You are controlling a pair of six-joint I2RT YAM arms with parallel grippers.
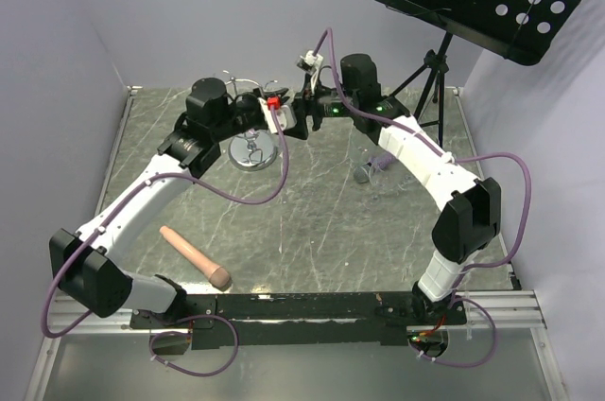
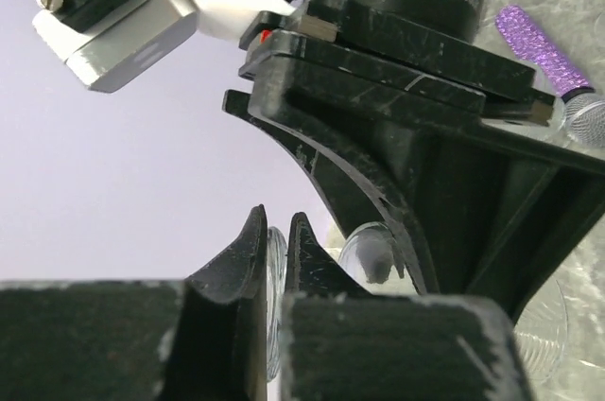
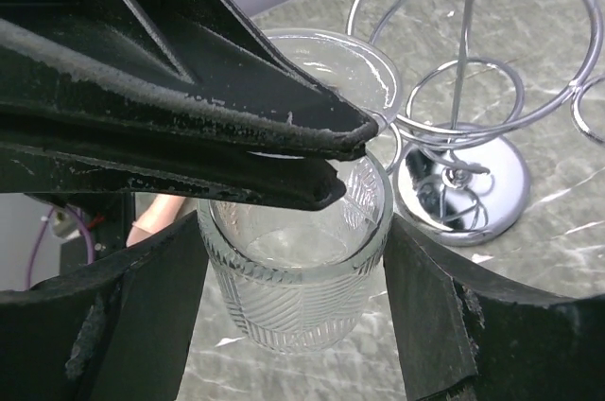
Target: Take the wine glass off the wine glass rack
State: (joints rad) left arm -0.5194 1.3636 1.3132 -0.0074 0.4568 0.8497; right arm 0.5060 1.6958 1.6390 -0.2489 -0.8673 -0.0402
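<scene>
We see the wine glass (image 3: 293,311) just beside the wine glass rack (image 3: 492,174). It does not look like it hangs in the loops. So we think the big part of the job is done.

The left gripper (image 2: 276,221) has its jaws pinched tight on a thin edge of the glass. The right gripper (image 3: 293,259) has its jaws wide apart, one on each side of the glass. We cannot tell if they touch it.

What is left, we think, is to carry the glass away from the rack and put it safely on the tabletop (image 3: 558,250).
</scene>
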